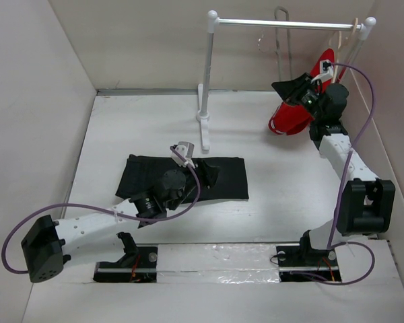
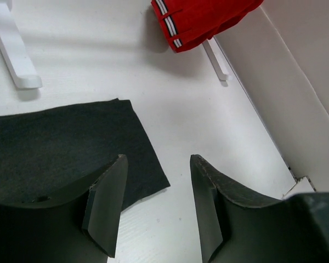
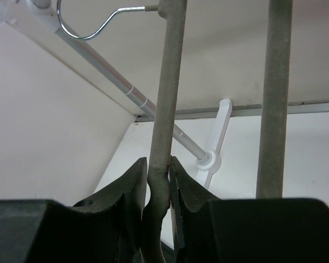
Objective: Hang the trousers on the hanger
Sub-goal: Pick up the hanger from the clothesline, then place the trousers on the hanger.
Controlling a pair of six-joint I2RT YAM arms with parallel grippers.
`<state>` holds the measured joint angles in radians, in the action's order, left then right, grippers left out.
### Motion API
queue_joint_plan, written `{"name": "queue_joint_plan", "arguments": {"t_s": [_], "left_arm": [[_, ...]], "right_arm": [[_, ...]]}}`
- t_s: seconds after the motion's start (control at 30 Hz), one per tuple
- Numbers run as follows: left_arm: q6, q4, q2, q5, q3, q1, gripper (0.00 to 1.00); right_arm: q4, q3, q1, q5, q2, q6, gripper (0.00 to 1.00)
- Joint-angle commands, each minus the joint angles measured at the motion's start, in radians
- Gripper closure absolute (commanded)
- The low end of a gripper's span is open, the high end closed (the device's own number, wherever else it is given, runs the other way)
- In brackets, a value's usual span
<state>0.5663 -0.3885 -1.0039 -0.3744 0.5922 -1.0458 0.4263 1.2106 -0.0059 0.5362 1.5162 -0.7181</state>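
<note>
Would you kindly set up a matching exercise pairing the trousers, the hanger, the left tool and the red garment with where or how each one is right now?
Things:
1. trousers
2. hanger
3. left tool
4. red garment

Places or states:
A. gripped by the right tool
B. open, holding nothing
C. spread flat on the table
D. under the right end of the rail

Pairs: 1-C; 2-A; 3-B; 4-D
</note>
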Motion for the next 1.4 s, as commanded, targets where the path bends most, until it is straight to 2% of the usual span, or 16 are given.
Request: {"name": "queue_joint_plan", "arguments": {"t_s": [0.0,0.23,0.6,0.8,1.03,1.1,1.23,1.37], "left_arm": [[-0.043,-0.073,-0.018,-0.003,0.086,-0.003,0.53],[-0.039,-0.156,-0.105,0.054,0.176,0.042,0.48],[-0.043,-0.237,-0.389,0.224,0.449,0.11,0.43],[-0.017,-0.277,-0.553,0.256,0.512,0.122,0.42],[0.018,-0.346,-0.659,0.244,0.511,0.122,0.44],[0.024,-0.357,-0.661,0.241,0.497,0.122,0.48],[0.055,-0.412,-0.639,0.169,0.436,0.113,0.48],[0.06,-0.463,-0.633,0.164,0.417,0.113,0.46]], "right_arm": [[0.14,-0.026,-0.005,0.045,-0.056,0.006,0.73],[0.183,-0.121,-0.014,0.07,-0.122,0.009,0.74],[0.215,-0.535,0.034,0.056,-0.303,0.092,0.79],[0.275,-0.69,0.119,0.047,-0.353,0.083,0.81],[0.259,-0.753,0.165,0.03,-0.436,0.078,0.84],[0.249,-0.766,0.165,0.019,-0.464,0.083,0.84],[0.203,-0.764,0.176,-0.004,-0.494,0.094,0.85],[0.189,-0.773,0.205,-0.028,-0.505,0.098,0.86]]}}
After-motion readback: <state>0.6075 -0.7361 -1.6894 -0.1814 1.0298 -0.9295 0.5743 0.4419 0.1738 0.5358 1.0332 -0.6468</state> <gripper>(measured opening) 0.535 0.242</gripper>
